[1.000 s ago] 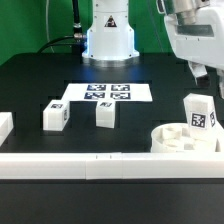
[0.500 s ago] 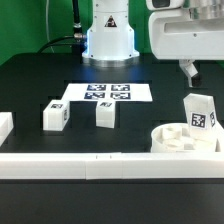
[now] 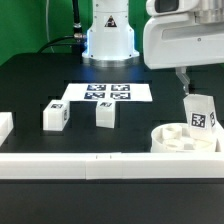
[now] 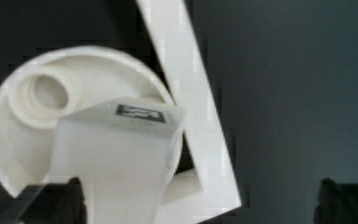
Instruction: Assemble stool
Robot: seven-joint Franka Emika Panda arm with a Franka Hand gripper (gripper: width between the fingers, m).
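The round white seat [image 3: 178,141] lies at the exterior view's right, against the front rail. One white leg [image 3: 201,112] with a tag stands on its far right side, slightly tilted. Two more tagged legs [image 3: 55,116] [image 3: 105,115] stand loose on the black table. My gripper [image 3: 188,80] hangs open just above the leg on the seat. In the wrist view the seat [image 4: 43,95] and that leg [image 4: 119,165] show below the open gripper [image 4: 194,205]. The leg sits between the fingers, near one fingertip [image 4: 43,205], and is not gripped.
The marker board [image 3: 108,93] lies at the table's middle back, before the robot base. A long white rail [image 3: 100,166] runs along the front, and also shows in the wrist view [image 4: 185,80]. A white block [image 3: 4,126] sits at the exterior view's left edge.
The wrist has turned, and the gripper still hangs over the leg on the seat. The parts have not moved.
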